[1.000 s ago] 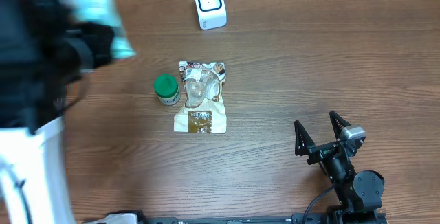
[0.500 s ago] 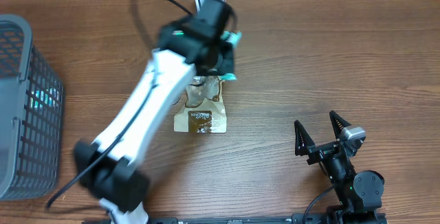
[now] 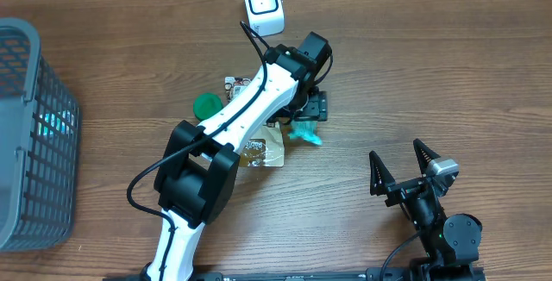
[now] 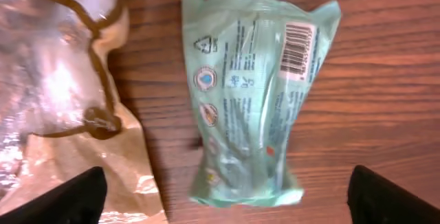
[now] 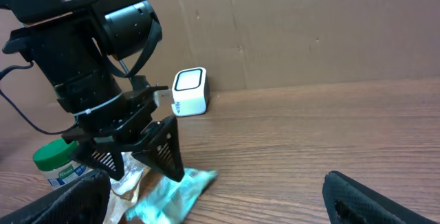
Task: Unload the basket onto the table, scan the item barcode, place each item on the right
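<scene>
**A:** Two checks, starting with the mint-green pouch (image 4: 254,100). Lying where?

**B:** Lying flat on the wooden surface (image 3: 448,74), just beside the brown windowed pouch (image 4: 62,80) with a strip of bare wood between them. Sitting right under the left hand (image 4: 227,172).

**A:** Grasping it with that hand?

**B:** Grasping nothing. Hanging above it with the jaws spread wide, one fingertip off each side, neither touching the film.

**A:** Facing which way?

**B:** Showing the barcode (image 4: 298,47) upward, near one crimped end. Lying convenient for a wrist camera, then, but aiming the code at the ceiling and not at the white scanner (image 3: 262,5), which is standing upright near the far edge, well apart.

**A:** Counting the scan as done?

**B:** Not telling from this alone. Judging by the layout, probably calling for a pick near the plain end, leaving the printed patch uncovered, then a tilt toward the scanner's face. Expecting soft film to sag and crease the code.

**A:** And the right hand (image 3: 394,148)?

**B:** Resting near the front edge, released and empty, well clear. Likely keeping out of the left arm's reach.

**A:** Crowding the pouch with anything else?

**B:** Only mildly, with the green-lidded jar (image 3: 205,106) beyond the brown pouch and the grey basket (image 3: 26,74) far off at the left edge.
</scene>
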### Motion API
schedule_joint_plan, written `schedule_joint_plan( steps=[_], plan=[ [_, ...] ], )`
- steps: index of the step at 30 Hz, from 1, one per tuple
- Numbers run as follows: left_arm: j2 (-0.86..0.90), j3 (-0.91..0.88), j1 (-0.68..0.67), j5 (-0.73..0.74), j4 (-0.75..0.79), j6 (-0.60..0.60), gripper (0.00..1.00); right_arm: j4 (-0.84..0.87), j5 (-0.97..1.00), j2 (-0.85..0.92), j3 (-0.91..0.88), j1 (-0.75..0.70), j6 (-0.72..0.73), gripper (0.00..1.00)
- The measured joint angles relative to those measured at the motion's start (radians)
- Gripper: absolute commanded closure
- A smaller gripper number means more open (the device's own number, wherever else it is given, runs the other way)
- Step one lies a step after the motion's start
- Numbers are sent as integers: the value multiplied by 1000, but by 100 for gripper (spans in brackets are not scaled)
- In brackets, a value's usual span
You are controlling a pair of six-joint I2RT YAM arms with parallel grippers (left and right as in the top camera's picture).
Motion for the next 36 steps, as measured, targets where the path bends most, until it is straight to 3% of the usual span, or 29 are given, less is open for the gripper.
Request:
schedule_joint_plan(
  steps=[9,15,20,24,31,36],
  plan=[
    [-69,111,30,40,-116,58,15,0,0,0,0,0,0,0],
    [-331,249,176,0,-234,97,14,0,0,0,0,0,0,0],
    [-579,296,441,-74,-332,105,11,0,0,0,0,0,0,0],
    [-682,299,706,-109,-387,105,11,0,0,0,0,0,0,0],
    [-659,271,1147,-97,-362,105,9,0,0,0,0,0,-1,0],
    [-577,216,1344,93,-300,127,13,0,0,0,0,0,-1,0]
  ],
)
